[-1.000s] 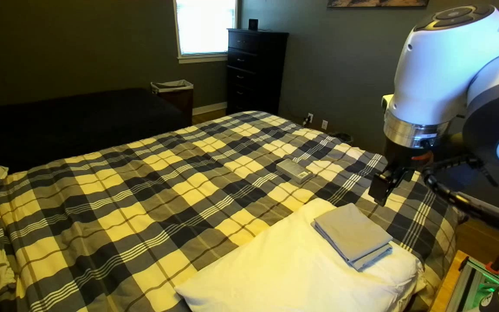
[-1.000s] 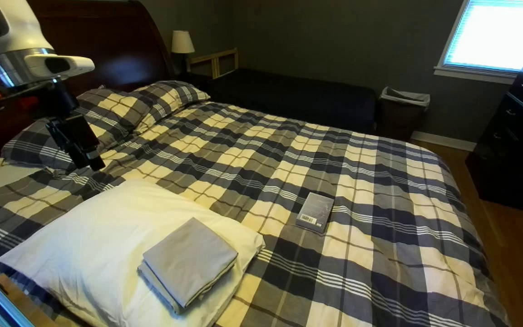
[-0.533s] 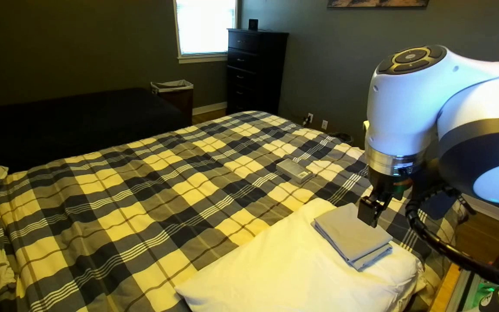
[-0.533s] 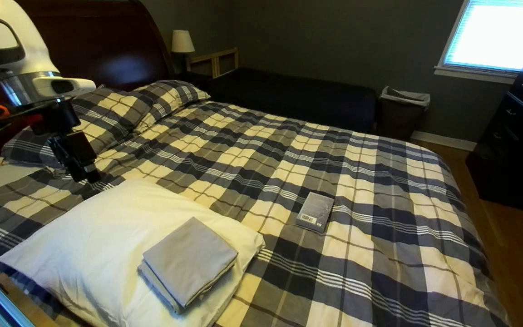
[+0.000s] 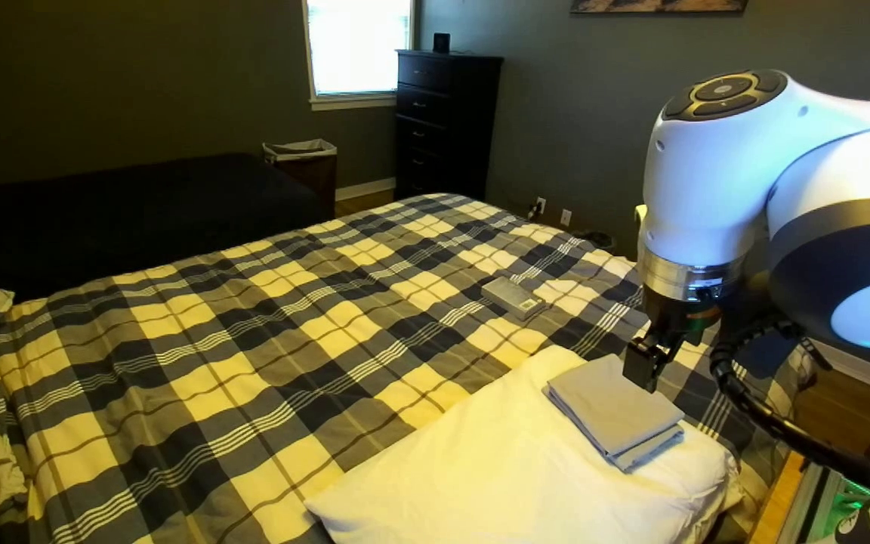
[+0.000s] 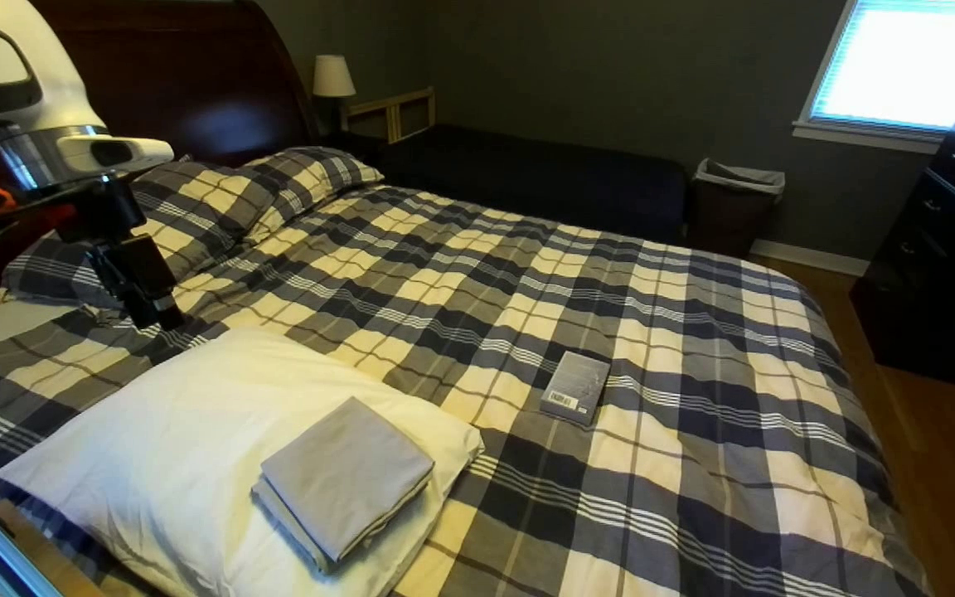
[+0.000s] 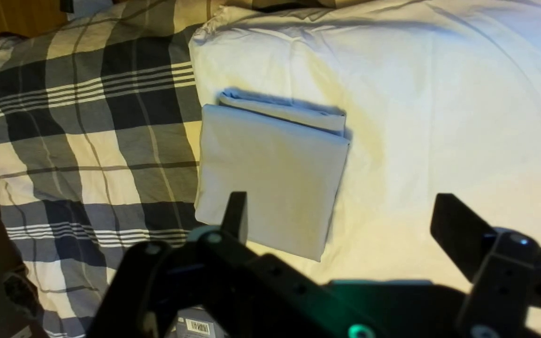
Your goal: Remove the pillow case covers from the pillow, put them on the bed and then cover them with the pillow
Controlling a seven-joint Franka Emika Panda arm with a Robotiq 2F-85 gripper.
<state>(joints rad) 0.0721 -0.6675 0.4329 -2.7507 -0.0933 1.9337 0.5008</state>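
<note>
The pillow case covers [image 5: 615, 408] are a folded grey-blue stack lying flat on one end of the white pillow [image 5: 510, 468]. In an exterior view the covers [image 6: 347, 477] and the pillow [image 6: 187, 431] lie on the plaid bed [image 6: 693, 332]. My gripper [image 5: 640, 370] hangs above the pillow, apart from the cloth. It also shows in an exterior view [image 6: 161, 317]. In the wrist view the gripper [image 7: 341, 202] is wide open and empty. One finger overlaps the near part of the covers [image 7: 275, 173]; the other is over the bare pillow [image 7: 486, 117].
A small grey box [image 6: 575, 387] with a barcode lies on the bed beyond the pillow, also in an exterior view [image 5: 514, 297]. Plaid pillows [image 6: 204, 199] rest at the headboard [image 6: 171, 83]. The robot's mount edge [image 6: 21, 547] is close to the pillow.
Over the second, my gripper came down and, in an exterior view, left toward the covers. In the last half second it rose very slightly. The covers and pillow have not moved.
</note>
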